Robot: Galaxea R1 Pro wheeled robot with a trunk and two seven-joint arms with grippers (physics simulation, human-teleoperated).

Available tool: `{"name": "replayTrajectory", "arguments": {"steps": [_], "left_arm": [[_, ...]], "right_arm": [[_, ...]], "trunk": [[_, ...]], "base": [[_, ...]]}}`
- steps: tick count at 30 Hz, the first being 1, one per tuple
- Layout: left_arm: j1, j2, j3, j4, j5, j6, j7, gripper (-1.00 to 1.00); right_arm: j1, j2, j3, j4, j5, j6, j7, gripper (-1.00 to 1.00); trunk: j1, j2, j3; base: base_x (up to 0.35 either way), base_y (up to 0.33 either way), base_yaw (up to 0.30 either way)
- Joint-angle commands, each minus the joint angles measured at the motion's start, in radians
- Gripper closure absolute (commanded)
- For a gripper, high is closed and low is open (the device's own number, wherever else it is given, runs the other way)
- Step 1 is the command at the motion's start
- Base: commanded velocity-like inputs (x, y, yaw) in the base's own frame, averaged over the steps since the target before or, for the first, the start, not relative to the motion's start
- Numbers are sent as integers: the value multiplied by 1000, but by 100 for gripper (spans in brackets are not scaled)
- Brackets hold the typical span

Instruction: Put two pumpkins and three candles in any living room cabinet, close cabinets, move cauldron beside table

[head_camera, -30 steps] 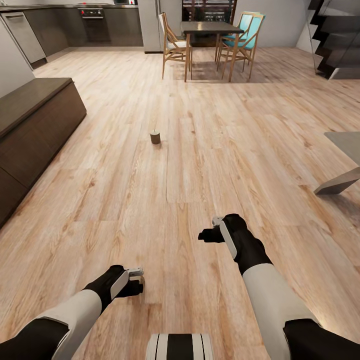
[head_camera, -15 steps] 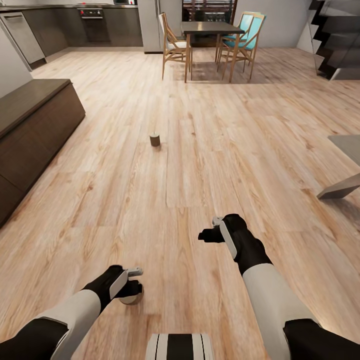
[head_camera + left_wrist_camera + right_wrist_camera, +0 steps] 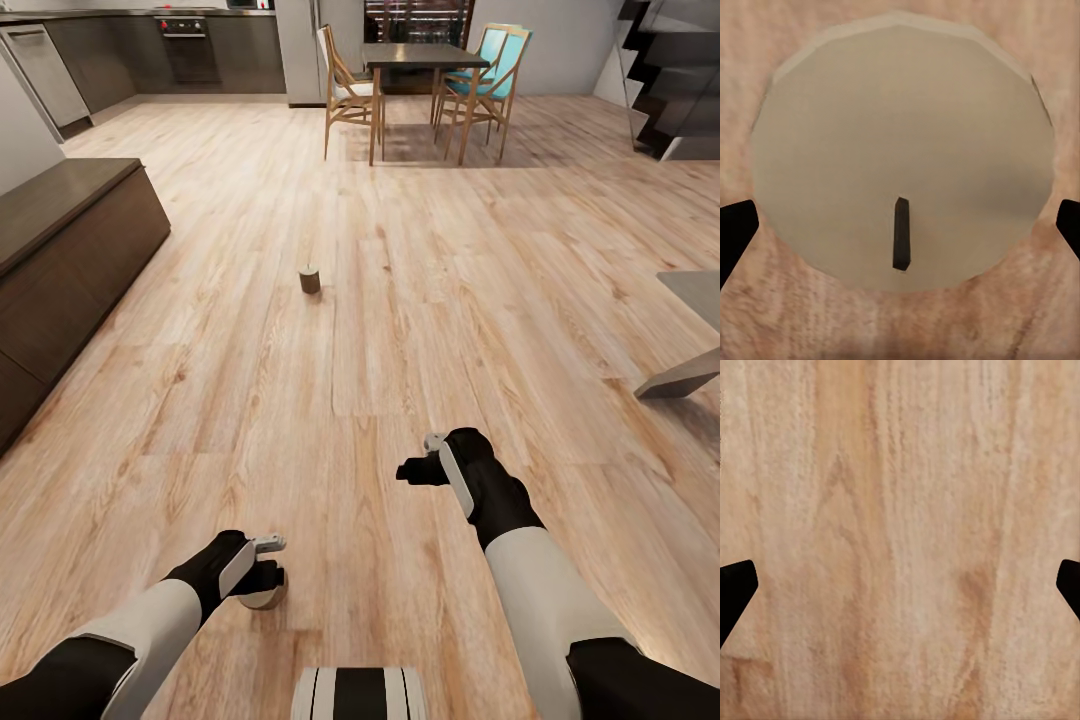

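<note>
Item: one stubby grey-brown candle with pale top [image 3: 900, 150] is framed between the widely spread fingers of the left gripper [image 3: 262, 572], on the light wooden plank floor [image 3: 400, 300]. A second like candle [image 3: 310, 279] is stood farther off, well clear of the long dark-brown cabinet [image 3: 70, 250]. The right gripper [image 3: 415, 468] is held spread wide, empty, above bare floor.

Your black left gripper [image 3: 262, 578] points down, fingers [image 3: 735, 232] spread wide; your black right gripper [image 3: 412, 470] reaches forward, fingers [image 3: 736, 585] likewise apart.

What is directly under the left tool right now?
A short tan candle with a pale round top and dark wick stands on the wooden floor, between the open left tool tips. Its sides are hidden from above.
</note>
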Motion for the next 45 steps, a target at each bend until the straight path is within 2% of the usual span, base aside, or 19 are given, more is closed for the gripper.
{"name": "replayTrajectory", "arguments": {"steps": [1, 6, 28, 38, 39, 45], "left_arm": [[0, 0, -6, -2, 11, 4, 8, -100], [0, 0, -6, -2, 11, 4, 8, -100], [0, 0, -6, -3, 11, 3, 8, -100], [0, 0, -6, -3, 11, 3, 8, -100], [0, 0, -6, -2, 11, 3, 8, 100], [0, 0, -7, -2, 10, 1, 9, 100]], "right_arm": [[0, 0, 1, -1, -2, 4, -1, -100], [0, -1, 1, -1, -2, 4, -1, -100], [0, 0, 1, -1, -2, 4, -1, -100], [0, 0, 1, -1, -2, 4, -1, -100], [0, 0, 1, -1, -2, 4, -1, -100], [0, 0, 1, -1, -2, 4, -1, -100]], "trunk": [[0, 0, -1], [2, -1, -20], [2, -1, -20], [2, -1, -20], [2, -1, -20], [2, -1, -20]], "base": [[0, 0, 0], [0, 0, 0], [1, 0, 0], [98, 0, 0], [8, 0, 0], [1, 0, 0]]}}
